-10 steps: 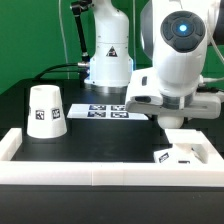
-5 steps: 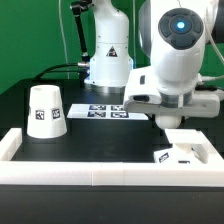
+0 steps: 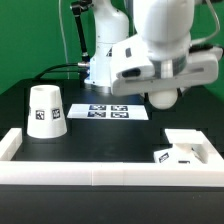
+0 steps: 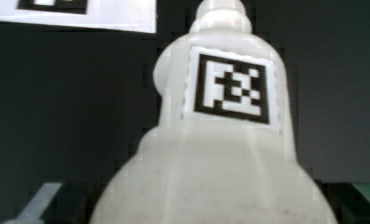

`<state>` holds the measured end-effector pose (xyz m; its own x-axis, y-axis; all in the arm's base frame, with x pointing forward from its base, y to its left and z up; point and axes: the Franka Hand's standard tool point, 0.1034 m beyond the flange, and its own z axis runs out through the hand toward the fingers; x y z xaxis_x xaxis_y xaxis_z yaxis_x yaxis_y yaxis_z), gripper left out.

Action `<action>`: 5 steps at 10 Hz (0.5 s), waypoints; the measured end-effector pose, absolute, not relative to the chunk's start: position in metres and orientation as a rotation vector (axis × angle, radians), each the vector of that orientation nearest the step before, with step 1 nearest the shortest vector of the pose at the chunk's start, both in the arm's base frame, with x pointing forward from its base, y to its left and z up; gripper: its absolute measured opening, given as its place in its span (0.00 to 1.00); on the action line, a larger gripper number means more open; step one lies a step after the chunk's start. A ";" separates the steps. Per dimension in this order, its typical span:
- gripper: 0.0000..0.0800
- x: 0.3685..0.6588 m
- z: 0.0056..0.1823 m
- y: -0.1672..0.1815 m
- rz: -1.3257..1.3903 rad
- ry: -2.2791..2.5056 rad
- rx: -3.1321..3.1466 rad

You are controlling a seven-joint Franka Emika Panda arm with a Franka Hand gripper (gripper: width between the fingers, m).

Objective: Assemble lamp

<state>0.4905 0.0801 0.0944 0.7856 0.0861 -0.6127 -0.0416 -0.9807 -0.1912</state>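
Observation:
My gripper [image 3: 163, 88] is shut on the white ball-shaped bulb [image 3: 164, 99] and holds it in the air above the table, left of and above the flat square base [image 3: 186, 148] at the exterior view's right. In the wrist view the bulb [image 4: 208, 150] fills the picture, with a square tag on its neck, and my gripper [image 4: 196, 208] has a finger [image 4: 33, 205] on each side of it. The tapered shade [image 3: 45, 110] stands upright on the black table at the exterior view's left.
The marker board [image 3: 110, 111] lies flat behind the middle of the table and shows in the wrist view [image 4: 84, 12]. A low white wall [image 3: 100, 171] runs along the front and sides. My own arm's white base [image 3: 107, 60] stands at the back.
The arm has risen and shifted slightly to the exterior view's left, lifting the bulb from down by the base. The shade and the base have not moved.

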 end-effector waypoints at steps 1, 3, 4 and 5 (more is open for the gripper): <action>0.72 0.490 0.089 0.081 0.950 -0.030 -2.792; 0.72 0.491 0.086 0.081 0.928 -0.028 -2.801; 0.72 0.500 0.083 0.080 0.813 -0.019 -2.843; 0.72 0.508 0.086 0.076 0.636 -0.063 -2.890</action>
